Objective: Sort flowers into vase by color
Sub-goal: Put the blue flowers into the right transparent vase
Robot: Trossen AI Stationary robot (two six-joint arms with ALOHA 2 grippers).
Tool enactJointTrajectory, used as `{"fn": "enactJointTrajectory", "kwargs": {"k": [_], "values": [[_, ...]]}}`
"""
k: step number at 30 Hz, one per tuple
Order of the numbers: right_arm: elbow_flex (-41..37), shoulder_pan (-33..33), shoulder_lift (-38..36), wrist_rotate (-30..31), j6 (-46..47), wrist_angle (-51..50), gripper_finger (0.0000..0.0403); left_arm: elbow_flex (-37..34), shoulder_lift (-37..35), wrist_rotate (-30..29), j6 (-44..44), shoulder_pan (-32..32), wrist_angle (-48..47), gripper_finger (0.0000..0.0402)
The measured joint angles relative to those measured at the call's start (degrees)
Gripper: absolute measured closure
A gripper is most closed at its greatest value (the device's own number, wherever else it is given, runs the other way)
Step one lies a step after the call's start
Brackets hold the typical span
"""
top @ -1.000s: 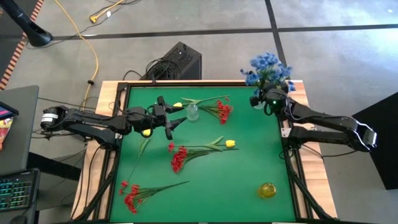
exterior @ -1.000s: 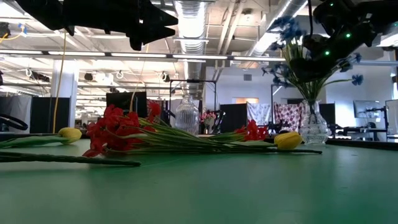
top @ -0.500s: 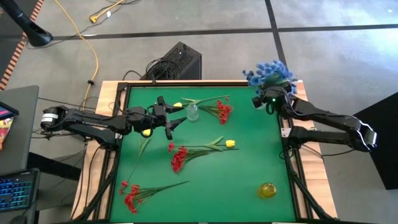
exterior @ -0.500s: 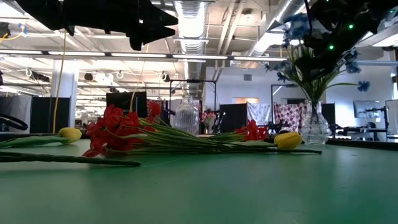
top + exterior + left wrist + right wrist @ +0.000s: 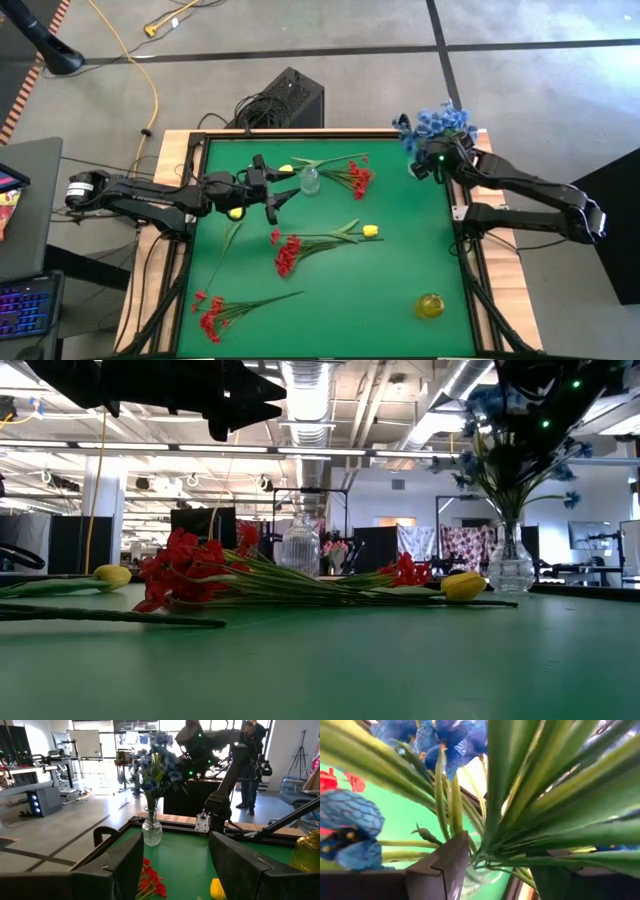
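The right hand (image 5: 432, 163) opened around the stems of the blue flowers (image 5: 432, 123) in the corner vase (image 5: 509, 565). The left hand (image 5: 272, 196) hovered half open over the tabletop (image 5: 380, 280), near red sprigs (image 5: 290, 250).

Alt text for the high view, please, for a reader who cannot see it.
Overhead view of a green table: the right gripper is among blue flowers at the far right corner. The left gripper hovers open at the left, with red flowers and yellow buds lying loose.
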Motion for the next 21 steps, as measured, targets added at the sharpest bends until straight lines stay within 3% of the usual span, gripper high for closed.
{"fn": "enactJointTrajectory", "kwargs": {"k": [11,21], "values": [[5.4,0.0,0.2,-0.2,1.2,-10.7,0.0182,0.0,0.0,0.0,-0.3,0.0,0.1,0.0189],[10.7,0.0,1.2,-4.3,-0.8,-19.8,0.0182,0.0,0.0,0.3,-0.3,0.0,0.3,0.0189]]}}
